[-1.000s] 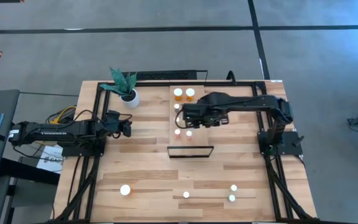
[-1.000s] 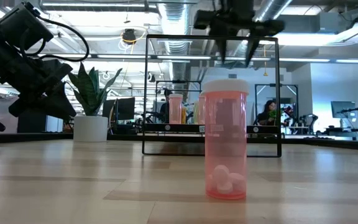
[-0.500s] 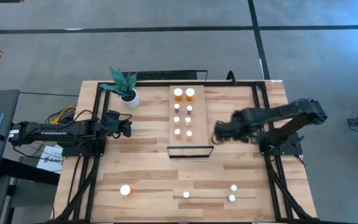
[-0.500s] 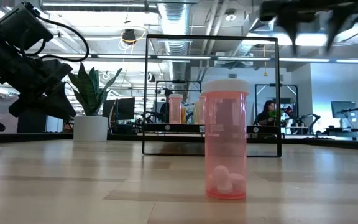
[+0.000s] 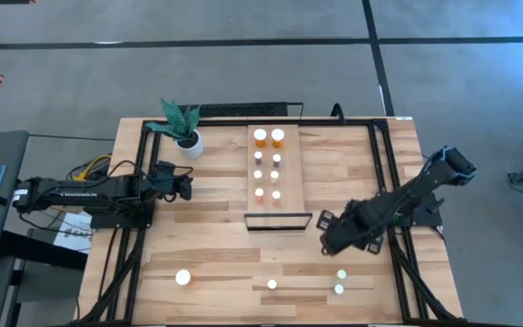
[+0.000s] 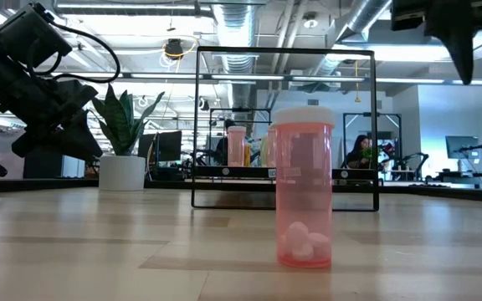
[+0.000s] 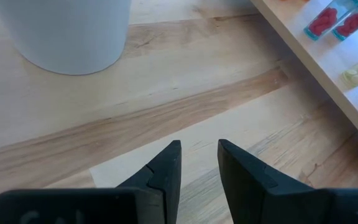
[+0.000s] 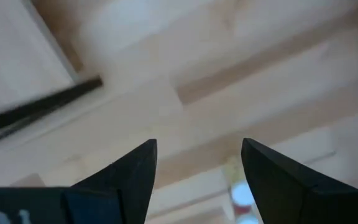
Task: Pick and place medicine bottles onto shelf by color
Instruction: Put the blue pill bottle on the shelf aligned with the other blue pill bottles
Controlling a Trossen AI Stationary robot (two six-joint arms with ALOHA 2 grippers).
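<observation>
The shelf (image 5: 289,173), a light-wood board with a black frame (image 5: 280,221) at its near end, holds several medicine bottles (image 5: 268,163) in two rows. Loose bottles stand near the table's front edge: an orange one (image 5: 182,277), one in the middle (image 5: 272,284) and two at the right (image 5: 341,273). In the low view a pink-orange bottle (image 6: 305,188) with a white cap stands upright on its base. My right gripper (image 5: 328,243) hangs open over the table right of the frame, pointing down, above bare wood. My left gripper (image 5: 187,186) waits slightly open left of the shelf.
A white pot with a green plant (image 5: 187,136) stands at the far left of the table, close behind my left gripper (image 7: 199,149). Black rails (image 5: 379,163) run along the table's sides. Bare wood lies between the shelf's frame and the loose bottles.
My right gripper has swung from above the shelf toward the table's right edge, then toward the near edge, sinking a little and rolling about its own axis. It now hangs right of the shelf's frame, with its fingers as wide apart as before. The bottles have stayed in place.
</observation>
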